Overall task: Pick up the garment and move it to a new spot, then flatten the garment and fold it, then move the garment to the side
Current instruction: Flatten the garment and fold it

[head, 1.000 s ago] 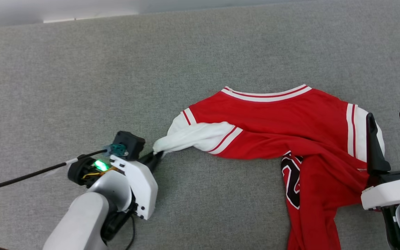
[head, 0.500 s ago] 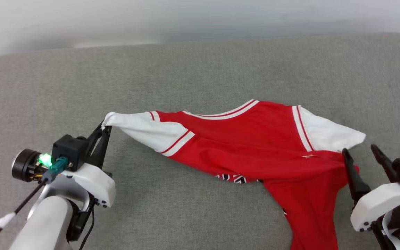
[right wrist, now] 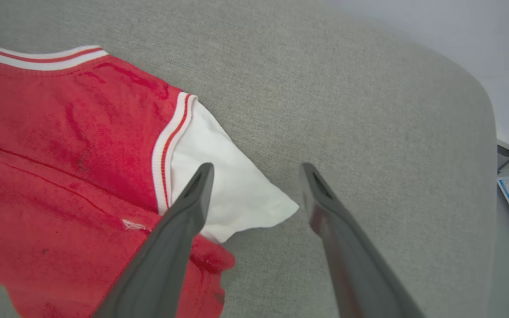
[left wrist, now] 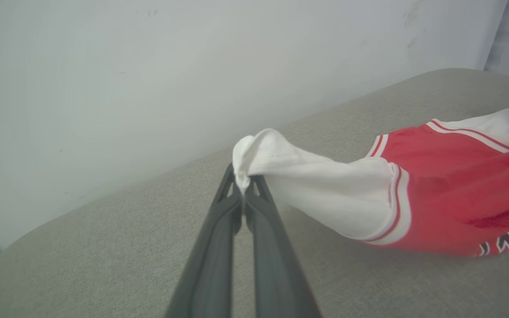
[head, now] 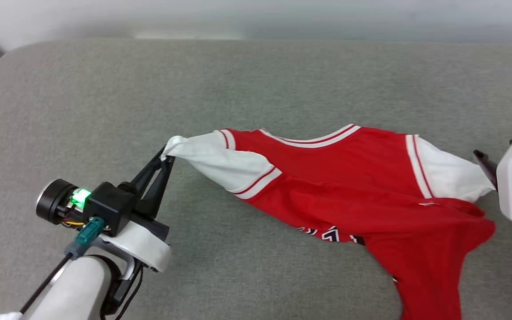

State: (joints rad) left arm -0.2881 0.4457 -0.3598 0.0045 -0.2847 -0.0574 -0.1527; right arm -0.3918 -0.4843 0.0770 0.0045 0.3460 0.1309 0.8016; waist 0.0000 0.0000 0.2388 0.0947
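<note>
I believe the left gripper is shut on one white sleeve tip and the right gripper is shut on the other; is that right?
Not quite: the right gripper is open, jaws apart at the garment's other sleeve tip, as the right wrist view shows. The left gripper is shut on its sleeve.

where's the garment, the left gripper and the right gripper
garment (head: 349, 178), head view, red body below the collar
left gripper (left wrist: 243, 184), left wrist view, between its fingertips, shut on the garment
right gripper (right wrist: 256, 170), right wrist view, midway between its open fingertips
</note>
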